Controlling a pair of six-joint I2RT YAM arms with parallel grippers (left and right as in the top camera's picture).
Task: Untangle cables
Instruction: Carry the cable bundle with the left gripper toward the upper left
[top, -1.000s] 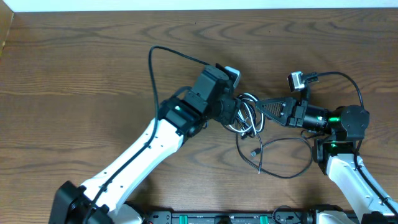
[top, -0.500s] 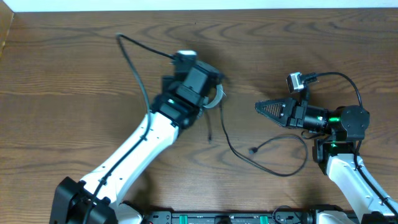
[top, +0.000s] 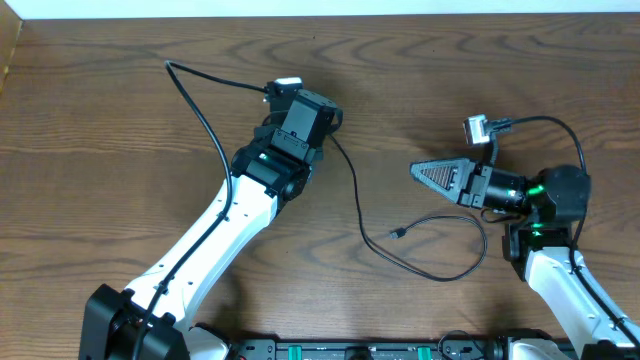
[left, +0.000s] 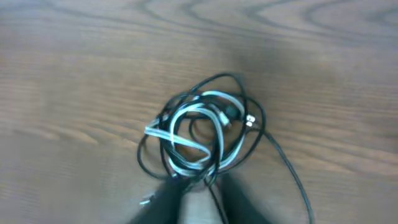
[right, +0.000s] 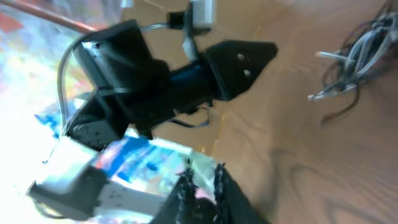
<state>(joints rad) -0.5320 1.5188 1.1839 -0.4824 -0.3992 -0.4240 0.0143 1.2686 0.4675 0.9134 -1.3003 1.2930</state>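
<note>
- The surface (top: 120, 180) is dark brown wood with a strong grain. A white strip (top: 300, 7) runs along its far edge, and no more of the room can be made out.
- One bundle (left: 199, 134) of looped black and white cables lies on the surface just ahead of the left claw (left: 199, 188). It is roundish, with no clear long axis. The overhead view hides it under the left arm (top: 230, 215).
- One black cord (top: 357, 200) trails out from under that arm toward the near edge, then hooks right and back. Its plug (top: 397, 233) points left.
- The strands in the bundle are too blurred to count.
- Left claw: narrow, with nothing between the fingers.
- Right claw (top: 420, 171): narrow with a slim gap, empty, pointing left, well apart from the cord.
- Two arms, two claws.
</note>
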